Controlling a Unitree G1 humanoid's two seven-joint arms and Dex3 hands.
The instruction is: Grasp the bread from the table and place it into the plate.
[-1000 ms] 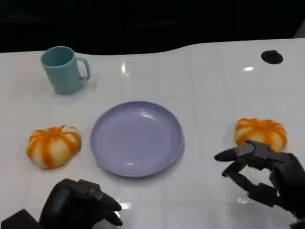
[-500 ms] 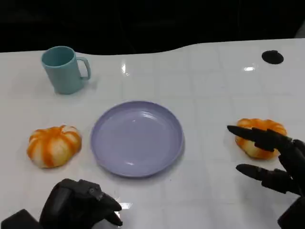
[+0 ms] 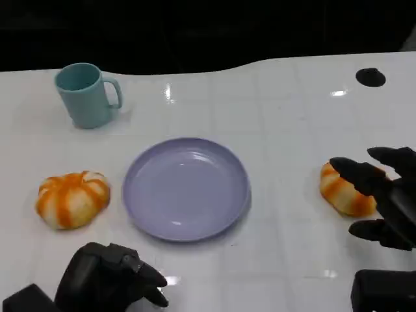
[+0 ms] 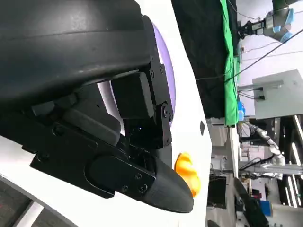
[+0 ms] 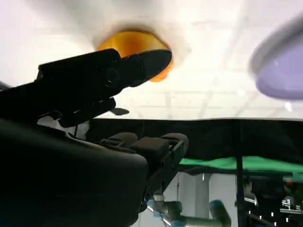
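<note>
Two orange-and-white striped breads lie on the white table. One bread [image 3: 71, 198] sits left of the lilac plate [image 3: 186, 188], which holds nothing. The other bread [image 3: 341, 192] lies to the right of the plate, partly under my right hand [image 3: 383, 198]. That hand's fingers [image 3: 354, 172] are spread, one reaching over the bread's top and one lying in front of it. The right wrist view shows this bread [image 5: 128, 43] just past a fingertip [image 5: 151, 61] and the plate's rim [image 5: 279, 66]. My left hand [image 3: 107, 276] is held curled above the table near the front edge, holding nothing.
A teal mug [image 3: 84, 94] stands at the back left. A black round mark [image 3: 370, 77] sits at the back right of the table. The left wrist view shows the plate's edge [image 4: 166, 61] and the far bread [image 4: 187, 172] beyond my left hand [image 4: 109, 142].
My right hand has moved away from me and to the right, from in front of the right bread to over it. The left hand and other things have not moved.
</note>
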